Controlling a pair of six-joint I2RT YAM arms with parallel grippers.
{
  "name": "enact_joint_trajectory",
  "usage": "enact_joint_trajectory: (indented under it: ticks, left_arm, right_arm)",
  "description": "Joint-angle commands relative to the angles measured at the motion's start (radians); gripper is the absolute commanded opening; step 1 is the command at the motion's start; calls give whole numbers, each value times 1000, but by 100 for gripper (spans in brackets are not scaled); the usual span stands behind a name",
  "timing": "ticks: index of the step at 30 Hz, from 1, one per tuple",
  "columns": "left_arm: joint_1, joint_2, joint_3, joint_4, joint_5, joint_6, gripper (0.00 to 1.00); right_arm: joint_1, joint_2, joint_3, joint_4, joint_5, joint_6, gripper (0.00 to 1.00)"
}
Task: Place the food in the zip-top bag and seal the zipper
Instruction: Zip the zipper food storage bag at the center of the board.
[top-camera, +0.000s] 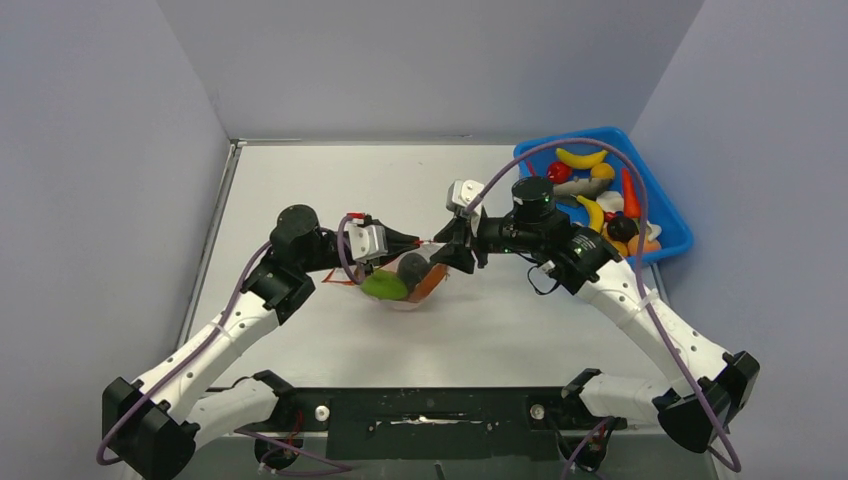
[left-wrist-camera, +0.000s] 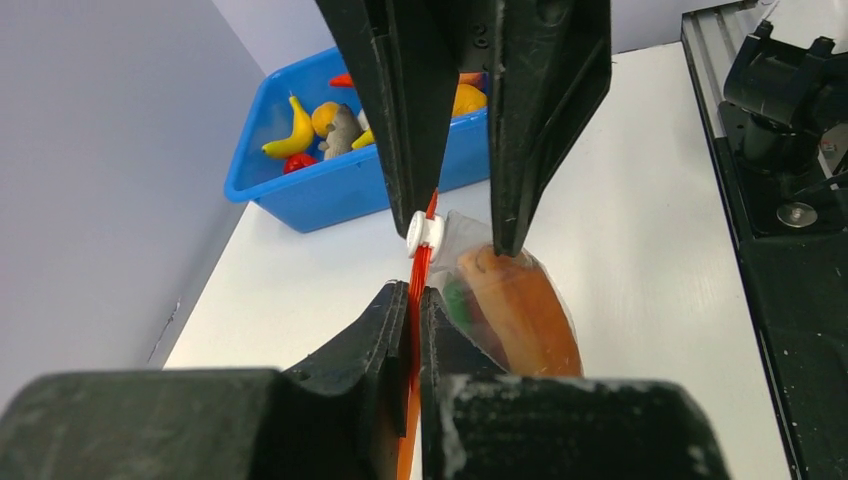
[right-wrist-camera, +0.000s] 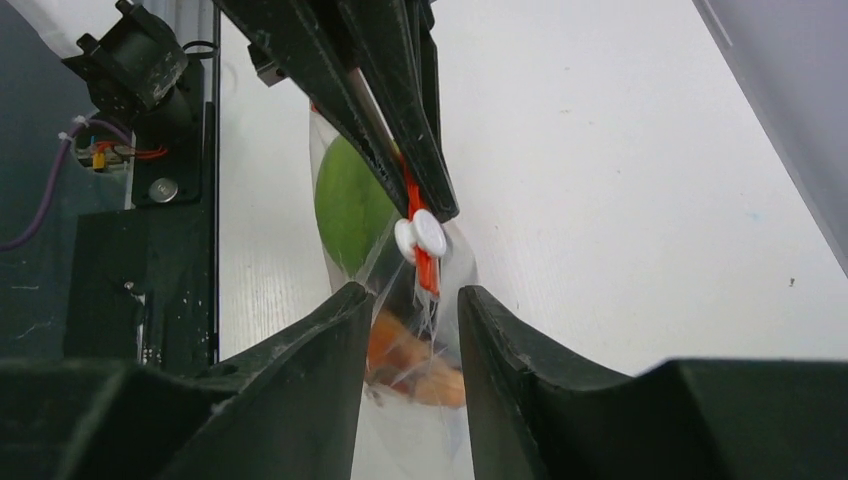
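Pinched tight in my left gripper (left-wrist-camera: 412, 298), the thin red-orange zipper strip (left-wrist-camera: 419, 268) runs lengthwise straight toward my right gripper (left-wrist-camera: 462, 240), whose fingers stand narrowly apart beside the white slider (left-wrist-camera: 424, 232). At mid-table, the clear crinkly zip-top bag (right-wrist-camera: 458, 255) holds an orange carrot (left-wrist-camera: 520, 310) and a green piece (right-wrist-camera: 350, 205). Beyond sits a blue plastic tray (left-wrist-camera: 330, 195).

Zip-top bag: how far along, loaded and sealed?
Done: green piece and carrot are inside the zip-top bag. In hand: left gripper pinches the zipper; right gripper is open beside the white slider. Remaining: run the slider across; sealed length unclear.
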Motion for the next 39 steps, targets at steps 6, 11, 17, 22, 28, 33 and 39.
enact_joint_trajectory:
  ticks: [6,11,17,22,28,33,39]
  left_arm:
    - [2,-42,6,78,96,-32,0]
    - [2,-37,-11,115,110,-70,0]
    - [1,-44,-28,129,120,-116,0]
    - [0,-53,-30,134,122,-159,8]
    - [1,-81,-36,180,74,-195,38]
    - [0,-67,-5,156,60,-171,41]
    - [-8,-50,3,119,47,-144,43]
  right_arm:
    - [5,-100,-109,158,-19,-45,38]
    - [4,-96,-135,227,-35,-29,39]
    - [5,-85,-148,281,-49,-15,26]
    - [2,-82,-145,280,-86,-28,0]
    - [-3,-50,-133,323,-125,69,0]
    - [-9,-26,-126,345,-161,92,0]
    - [-10,-16,-116,361,-155,122,0]
